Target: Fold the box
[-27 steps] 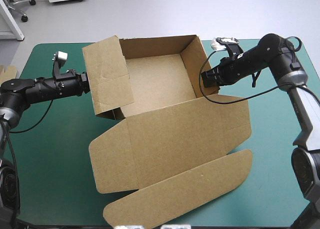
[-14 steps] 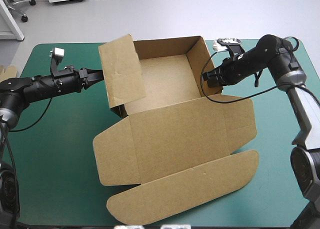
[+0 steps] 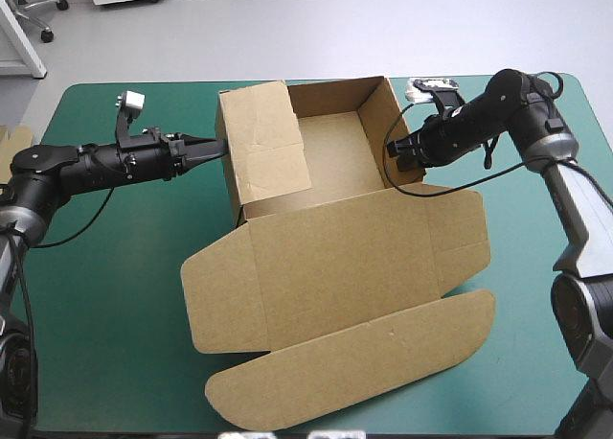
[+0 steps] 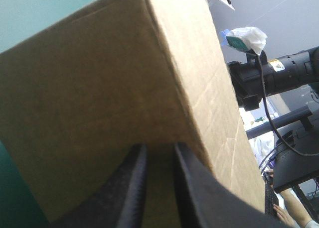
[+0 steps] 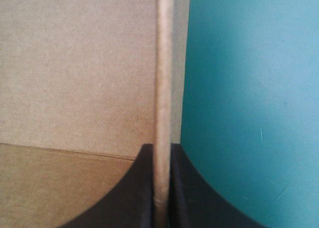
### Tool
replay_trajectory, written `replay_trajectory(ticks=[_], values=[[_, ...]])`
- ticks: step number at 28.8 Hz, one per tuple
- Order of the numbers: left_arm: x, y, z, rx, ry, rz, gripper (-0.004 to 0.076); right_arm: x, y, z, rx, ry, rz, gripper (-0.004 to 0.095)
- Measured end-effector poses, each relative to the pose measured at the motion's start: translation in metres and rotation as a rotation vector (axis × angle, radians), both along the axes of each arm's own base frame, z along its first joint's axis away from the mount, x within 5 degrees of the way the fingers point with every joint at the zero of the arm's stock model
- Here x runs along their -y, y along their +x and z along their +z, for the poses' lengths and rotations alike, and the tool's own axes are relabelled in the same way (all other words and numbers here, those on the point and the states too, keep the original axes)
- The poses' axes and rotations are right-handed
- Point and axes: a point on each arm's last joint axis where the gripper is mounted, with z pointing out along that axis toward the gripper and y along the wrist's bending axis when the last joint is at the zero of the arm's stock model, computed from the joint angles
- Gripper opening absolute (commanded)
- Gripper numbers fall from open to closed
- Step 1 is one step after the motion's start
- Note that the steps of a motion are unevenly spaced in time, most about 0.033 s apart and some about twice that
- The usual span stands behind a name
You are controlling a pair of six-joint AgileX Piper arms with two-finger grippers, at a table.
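Two grippers are working one brown box on the teal-green table (image 3: 105,295).

The left gripper (image 4: 159,145), fingers pressed nearly together with a thin slit between them, is setting its tips against the outer face of the left wall (image 3: 263,142). The right gripper (image 5: 160,145) is pinching the right wall (image 3: 375,132) at its rim. The box (image 3: 330,150) is sitting far and central, its lid (image 3: 335,262) lying flat toward the near edge. Bare cover is lying open left and right. One piece of spare board (image 3: 11,140) is showing at the left edge.

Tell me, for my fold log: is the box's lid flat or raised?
Flat. The lid lies spread on the table toward its near edge, while the box forms an open tray behind it.
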Motion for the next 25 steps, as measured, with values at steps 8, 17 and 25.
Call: replay_trajectory(ticks=[8,17,25], values=[[0.000,0.000,0.002,-0.059,-0.038,0.017,0.0511,0.000,0.000,0.000,-0.003,0.001,0.001,-0.0028],[0.003,0.001,0.003,-0.072,-0.042,0.024,0.0509,0.000,0.000,0.000,-0.010,0.007,-0.011,-0.0024],[0.029,0.004,-0.002,-0.048,0.127,0.031,0.0469,-0.014,-0.002,-0.004,0.005,-0.092,-0.038,-0.0013]])
